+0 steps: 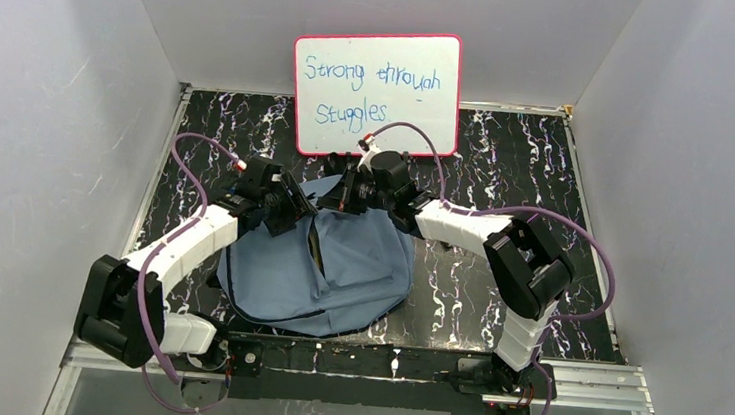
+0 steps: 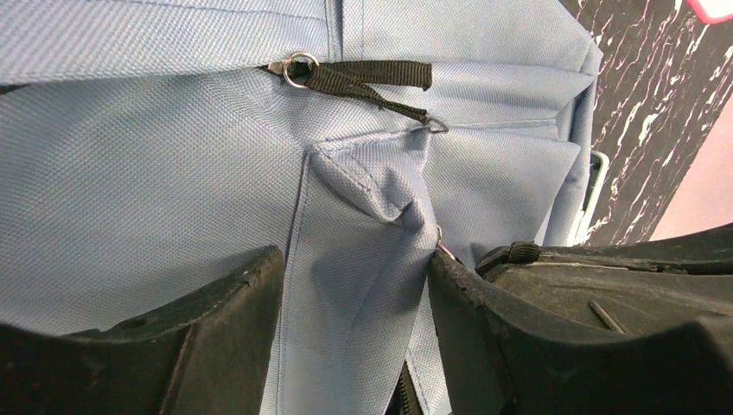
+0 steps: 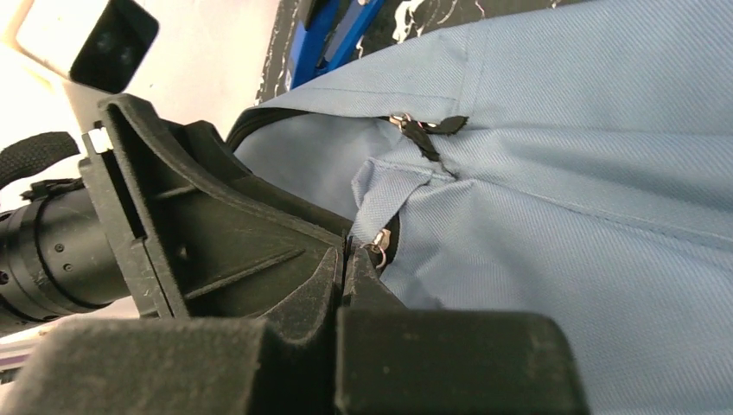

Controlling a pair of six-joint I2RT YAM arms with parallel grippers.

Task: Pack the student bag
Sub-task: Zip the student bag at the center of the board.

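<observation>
Now the grey-blue backpack (image 1: pixel 323 274) lies flat on the black marbled table (image 1: pixel 507 170), at the middle and toward the near edge, between the two arms. Behind it a pink-framed whiteboard (image 1: pixel 375 93) stands against the far wall, handwritten in blue. Both arms reach inward over the far part of the backpack, one from the left and one from the right, and their heads sit close together there. The left claw (image 2: pixel 354 277) has its jaws apart, with a raised fold of the backpack's cloth standing between the two fingers (image 2: pixel 190 337); whether they press on that fold cannot be told. Just beyond the fold, a black strap pull (image 2: pixel 367 79) with a metal ring lies across the cloth along a zip line. The right claw (image 3: pixel 348 259) has its jaws pressed together, the tips right beside a small metal zip slider (image 3: pixel 379 246) at the edge of a cloth flap; whether a tab is pinched between them is hidden.
</observation>
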